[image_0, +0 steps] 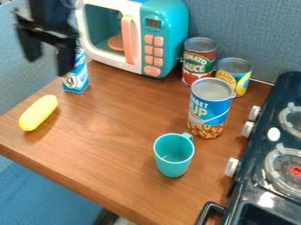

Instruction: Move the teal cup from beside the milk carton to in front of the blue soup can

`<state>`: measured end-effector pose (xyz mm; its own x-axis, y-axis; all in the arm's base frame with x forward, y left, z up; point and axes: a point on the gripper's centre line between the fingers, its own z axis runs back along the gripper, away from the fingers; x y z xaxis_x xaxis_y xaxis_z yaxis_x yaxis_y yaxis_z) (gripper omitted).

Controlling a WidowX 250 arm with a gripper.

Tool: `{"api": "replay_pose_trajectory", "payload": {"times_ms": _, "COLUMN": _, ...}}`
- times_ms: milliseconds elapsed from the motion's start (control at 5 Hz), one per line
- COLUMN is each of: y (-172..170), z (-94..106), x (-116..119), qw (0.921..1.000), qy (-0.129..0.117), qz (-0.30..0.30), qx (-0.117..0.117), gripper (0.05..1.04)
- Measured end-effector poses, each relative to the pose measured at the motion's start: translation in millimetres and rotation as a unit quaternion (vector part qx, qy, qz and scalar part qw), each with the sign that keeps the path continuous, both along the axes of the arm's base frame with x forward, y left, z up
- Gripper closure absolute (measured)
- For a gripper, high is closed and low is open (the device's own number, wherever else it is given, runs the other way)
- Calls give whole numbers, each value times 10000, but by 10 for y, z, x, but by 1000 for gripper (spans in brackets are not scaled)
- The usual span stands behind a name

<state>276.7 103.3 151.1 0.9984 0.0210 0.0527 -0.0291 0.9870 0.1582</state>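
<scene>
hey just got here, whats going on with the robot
Nothing is being held right now: the black two-finger hand is open at the upper left, close to a blue-and-white upright carton. A yellow oblong toy lies near the left edge of the brown wooden tabletop. An upright turquoise cup stands in front of a tall blue-and-orange can, with two shorter metal cans behind that, beside the teal-and-white toy microwave.
</scene>
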Motion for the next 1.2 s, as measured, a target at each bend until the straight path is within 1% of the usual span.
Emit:
{"api": "replay_pose_trajectory", "payload": {"times_ms": 200, "y": 434, "z": -211, "x": 211, "qw": 9995, "qy": 138, "qz": -224, "qx": -165, "gripper": 77}}
{"api": "replay_pose_trajectory", "payload": {"times_ms": 400, "y": 536, "z": -281, "x": 258, "qw": 9992, "qy": 361, "qz": -71, "qx": -141, "gripper": 77}}
{"api": "replay_pose_trajectory", "payload": {"times_ms": 600, "y": 536, "z": -285, "x": 246, "qw": 9991, "qy": 403, "qz": -32, "qx": -146, "gripper": 77}}
{"api": "replay_pose_trajectory", "payload": {"times_ms": 1200, "y": 539, "z": -285, "x": 247, "qw": 9991, "qy": 399, "qz": -35, "qx": -136, "gripper": 77}}
